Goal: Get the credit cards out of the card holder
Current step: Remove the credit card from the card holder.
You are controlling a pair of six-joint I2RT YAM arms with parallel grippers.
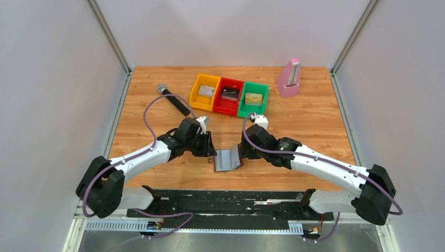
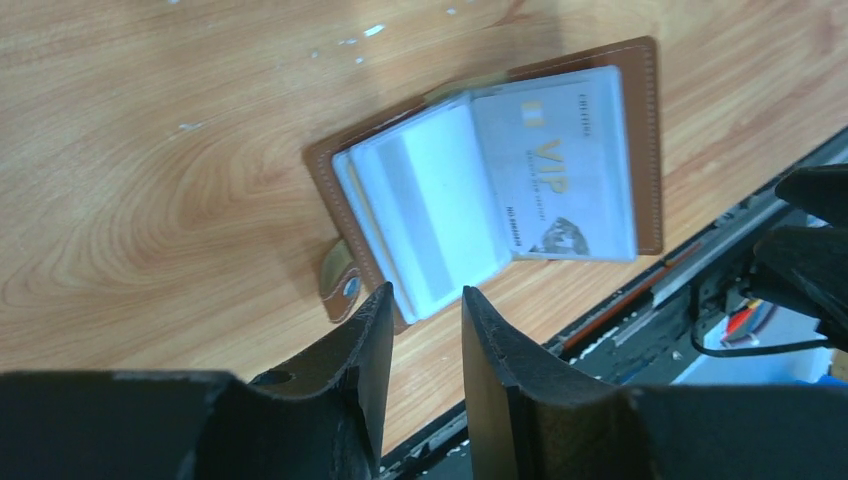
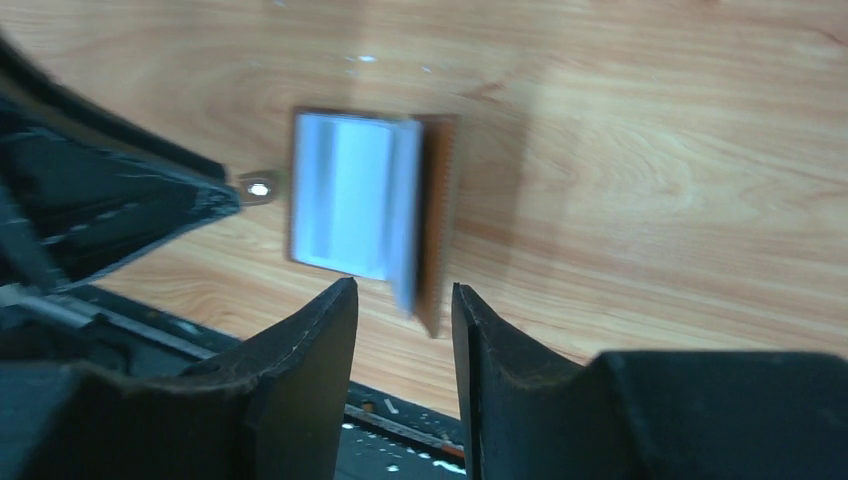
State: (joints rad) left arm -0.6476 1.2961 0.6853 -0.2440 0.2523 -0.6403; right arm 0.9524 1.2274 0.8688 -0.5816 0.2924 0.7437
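Top external view: the card holder (image 1: 227, 159) lies open on the tabletop, near centre, between the arms. The left end effector (image 2: 425, 300) and right end effector (image 3: 403, 295) hover beside it, slightly parted, grasping nothing. Extraction seems not yet begun; next, pinch the VIP card (image 2: 555, 165) edge and slide it out.

- Card holder (image 2: 645, 120): brown outside and rim, pale stitching along the edge, silvery light-blue inner sleeves
- Card (image 2: 555, 170) in one sleeve: pale grey, gold "VIP" lettering, dark emblem
- Snap tab (image 2: 343, 285): brown, silvery stud
- Bins: yellow-orange bin (image 1: 195, 89), red bin (image 1: 225, 110), green bin (image 1: 249, 113)
- Metronome (image 1: 288, 79): pink, paler face
- Microphone (image 1: 176, 101): black handle, silver-grey head
- Table (image 1: 315, 121): warm orange-brown wood grain, a few white flecks
- Left arm (image 1: 141, 157) and right arm (image 1: 325, 165): white shells, black joints, purple cables
- Left gripper (image 2: 428, 300) and right gripper (image 3: 405, 295): black
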